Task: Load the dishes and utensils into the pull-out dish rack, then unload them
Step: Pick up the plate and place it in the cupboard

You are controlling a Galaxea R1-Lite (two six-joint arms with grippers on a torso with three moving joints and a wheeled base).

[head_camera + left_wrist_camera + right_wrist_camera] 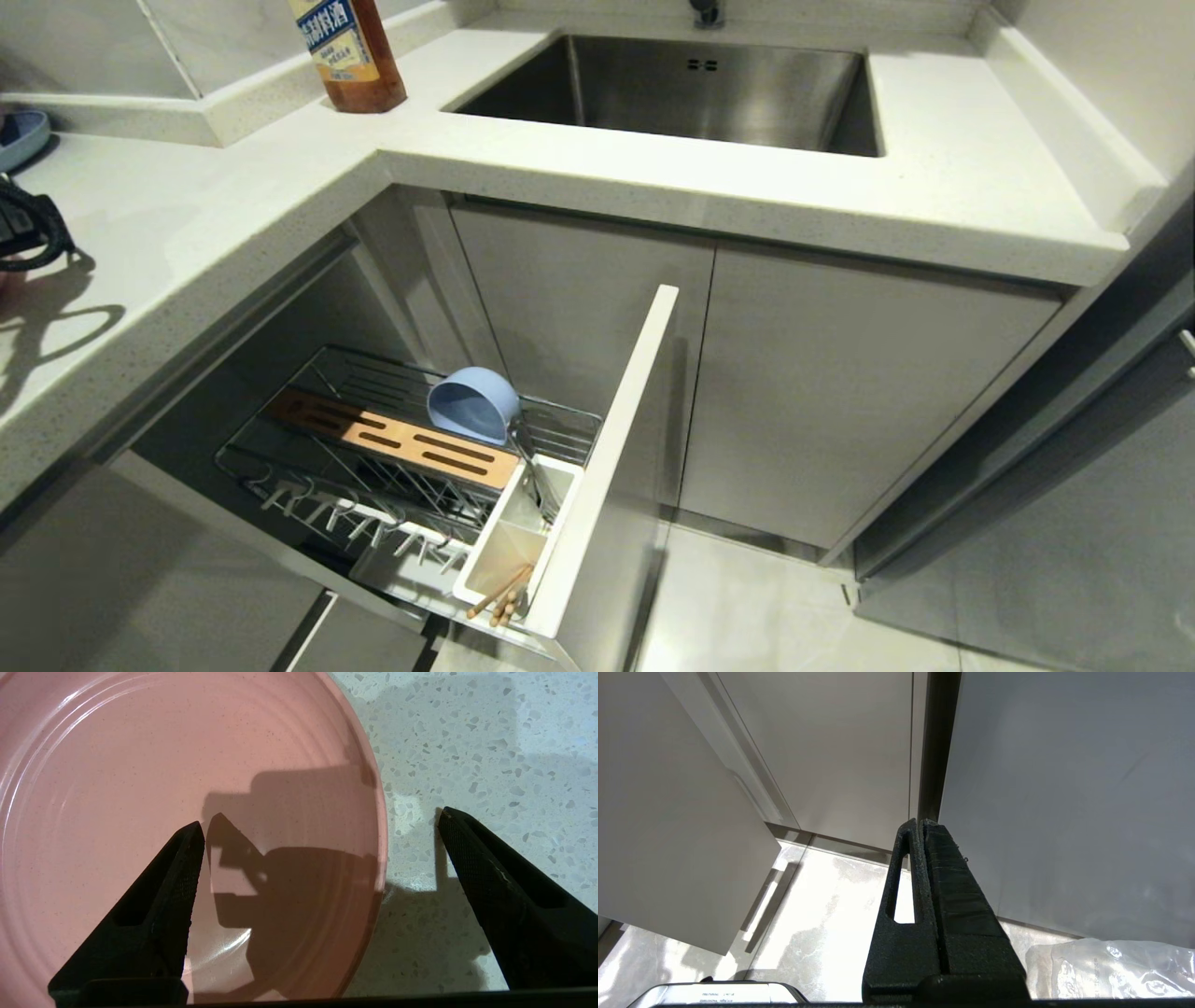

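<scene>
Left gripper [320, 821] hangs over the speckled countertop [490, 742] with its jaws spread wide, one finger above the pink plate [140, 765] and the other just past its rim, nothing held. Down below, the pull-out dish rack [411, 467] sits open with the light-blue bowl [474, 404] tipped on its side behind the wooden strip [397, 439], and chopsticks [502, 595] poke out of the white utensil cup [513, 546]. Right gripper [923, 828] is pressed together, empty, parked near the cabinet doors [831, 742].

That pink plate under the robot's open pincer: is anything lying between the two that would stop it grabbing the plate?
Nothing visible does. The left pincer hangs open over the pink plate, one finger above the plate and the other above the counter, straddling the plate's rim. The plate is bare.
</scene>
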